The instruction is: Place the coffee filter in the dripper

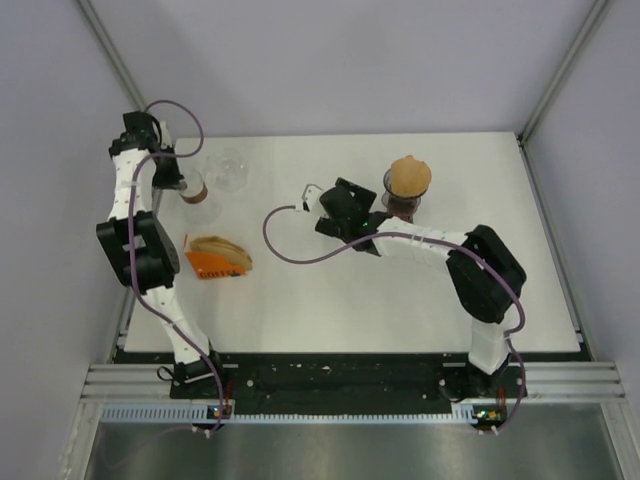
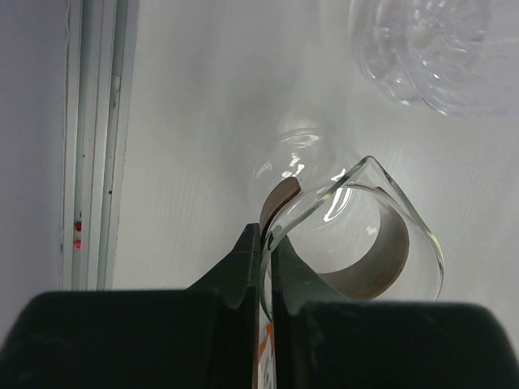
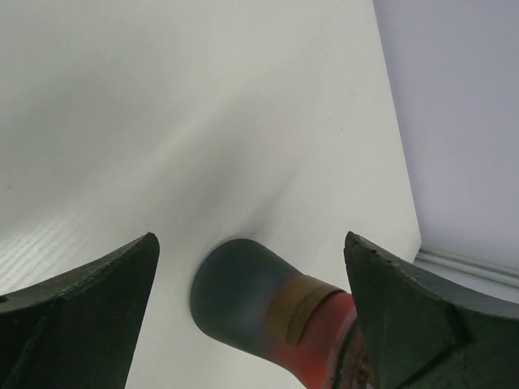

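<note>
Coffee filter [image 1: 222, 246] lies on an orange packet [image 1: 203, 267], well apart from both grippers. Clear dripper [image 2: 422, 49] stands just beyond the left gripper [image 2: 263, 240], whose fingers pinch the glass carafe [image 2: 383, 267] rim. Right gripper [image 3: 251, 241] fingers are spread, holding nothing.

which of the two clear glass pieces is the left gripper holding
The carafe with the brown collar: the left gripper is shut on its rim. The ribbed dripper sits apart beyond it, untouched.
</note>
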You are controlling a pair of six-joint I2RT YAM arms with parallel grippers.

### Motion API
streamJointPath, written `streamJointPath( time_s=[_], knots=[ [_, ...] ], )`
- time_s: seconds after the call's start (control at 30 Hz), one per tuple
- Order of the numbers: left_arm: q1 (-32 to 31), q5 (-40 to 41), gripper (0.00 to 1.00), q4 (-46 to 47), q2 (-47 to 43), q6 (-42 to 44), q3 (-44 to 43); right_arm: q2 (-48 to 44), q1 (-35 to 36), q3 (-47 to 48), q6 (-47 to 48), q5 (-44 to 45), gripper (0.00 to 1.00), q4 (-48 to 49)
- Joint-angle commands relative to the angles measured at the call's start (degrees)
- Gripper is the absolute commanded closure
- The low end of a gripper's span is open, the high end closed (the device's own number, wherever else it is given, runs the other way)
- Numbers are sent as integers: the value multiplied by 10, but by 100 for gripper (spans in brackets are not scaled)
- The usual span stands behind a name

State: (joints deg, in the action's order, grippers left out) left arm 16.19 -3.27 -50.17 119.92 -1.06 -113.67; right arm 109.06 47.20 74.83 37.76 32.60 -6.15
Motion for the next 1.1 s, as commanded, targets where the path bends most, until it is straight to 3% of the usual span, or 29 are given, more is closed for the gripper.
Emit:
streamJointPath(
  time_s=[0.0,0.17,0.3,0.47,0.63,0.8,1.07],
  knots=[
    [-9,-85,100,-17,-155,31,20,-83,1,55,-72,-47,3,-10],
    [-101,-98,100,-63,-216,67,28,-131,-10,85,-136,-116,3,-42],
    [-187,-104,100,-90,-214,68,37,-185,-17,91,-179,-165,2,-64],
    [-275,-81,100,-53,-207,64,72,-267,-73,75,-265,-220,1,-72],
    [-341,-75,100,0,-198,75,135,-320,-102,52,-283,-199,1,-70],
    [-390,-57,100,60,-183,106,187,-343,-109,34,-277,-187,1,-60],
    [-399,-57,100,58,-141,127,201,-351,-112,22,-277,-198,1,-50]
  ],
)
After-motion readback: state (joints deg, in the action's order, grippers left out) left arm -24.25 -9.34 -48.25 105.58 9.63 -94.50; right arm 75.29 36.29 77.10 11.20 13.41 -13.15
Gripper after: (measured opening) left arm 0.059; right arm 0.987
